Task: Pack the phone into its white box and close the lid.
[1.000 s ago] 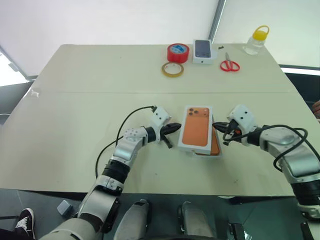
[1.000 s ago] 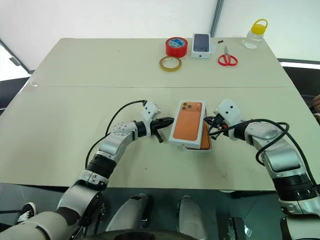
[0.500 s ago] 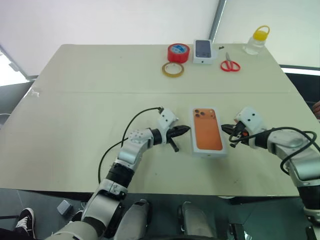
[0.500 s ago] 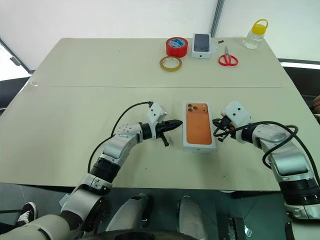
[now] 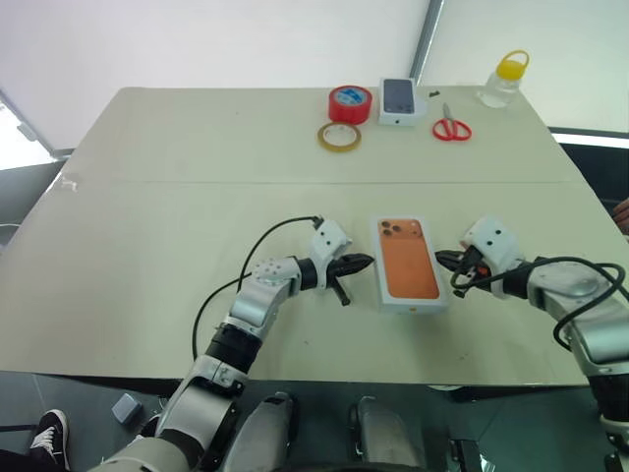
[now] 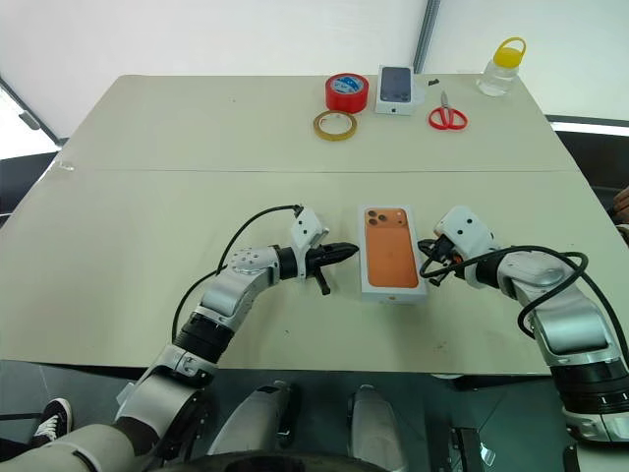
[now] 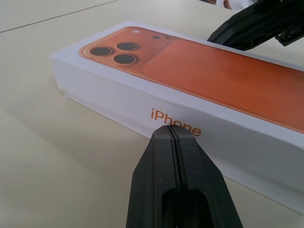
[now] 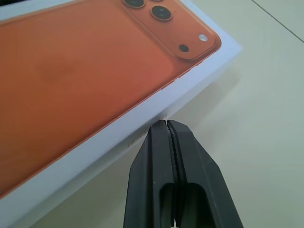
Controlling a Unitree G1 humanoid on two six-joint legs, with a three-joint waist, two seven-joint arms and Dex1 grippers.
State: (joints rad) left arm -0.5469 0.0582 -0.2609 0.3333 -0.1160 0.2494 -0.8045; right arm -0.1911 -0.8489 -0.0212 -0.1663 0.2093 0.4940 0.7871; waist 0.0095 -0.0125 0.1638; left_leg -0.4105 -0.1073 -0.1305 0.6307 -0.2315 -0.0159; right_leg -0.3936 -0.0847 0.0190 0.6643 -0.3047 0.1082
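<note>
The lid [image 5: 409, 258], white with an orange phone printed on top, sits squarely over the white box near the table's front middle. Its side wall [image 7: 118, 97] hides the tray, and the phone itself is hidden. My left gripper [image 5: 369, 262] is shut and empty. It points at the lid's left long side, a small gap away, with its tips [image 7: 172, 130] just short of the wall. My right gripper [image 5: 442, 259] is also shut and empty. It points at the right long side, and its tip [image 8: 167, 126] is close to the lid's lower edge.
At the table's far edge lie a red tape roll [image 5: 350, 102], a pale tape ring [image 5: 339, 137], a small white box picturing a dark phone [image 5: 398, 100], red scissors [image 5: 451, 128] and a yellow-capped bottle [image 5: 503, 81]. The table's front edge runs just behind my arms.
The lid lay skewed over the box, with orange showing beneath it. It now lies straight and flush, a little further right. Both shut grippers have moved right along with it.
</note>
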